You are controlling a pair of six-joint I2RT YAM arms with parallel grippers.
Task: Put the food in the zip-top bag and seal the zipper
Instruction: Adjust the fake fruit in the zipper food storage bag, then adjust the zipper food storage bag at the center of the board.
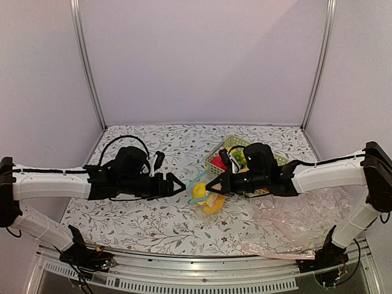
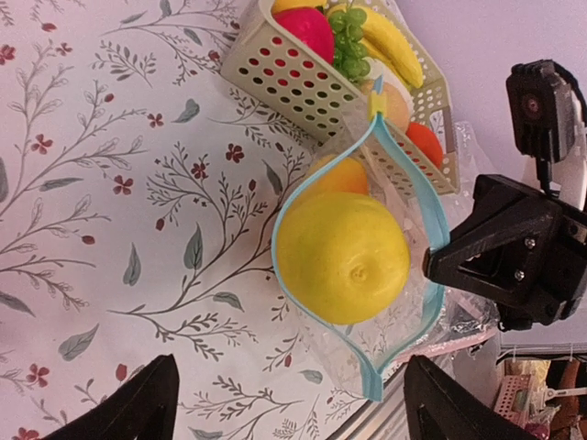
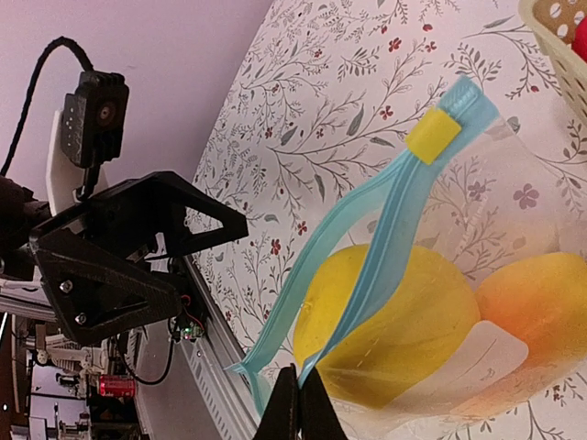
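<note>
The zip-top bag (image 1: 205,197) lies on the table between my grippers, its mouth gaping open. The rounded yellow fruit (image 2: 344,257) and the orange-yellow fruit (image 2: 341,174) are both inside it; they also show in the right wrist view, yellow (image 3: 394,321) and orange (image 3: 541,302). The light blue zipper (image 3: 367,266) runs along the mouth and carries a yellow slider (image 3: 433,137) at its far end. My right gripper (image 3: 298,412) is shut on one lip of the bag's mouth near its middle. My left gripper (image 2: 293,412) is open and empty, just short of the bag's mouth.
A cream perforated basket (image 1: 218,160) holding red, green and banana-shaped fruits stands right behind the bag. A large pinkish clear plastic sheet (image 1: 294,220) lies at the front right. The metal rail of the table's near edge (image 3: 211,385) is close to the bag.
</note>
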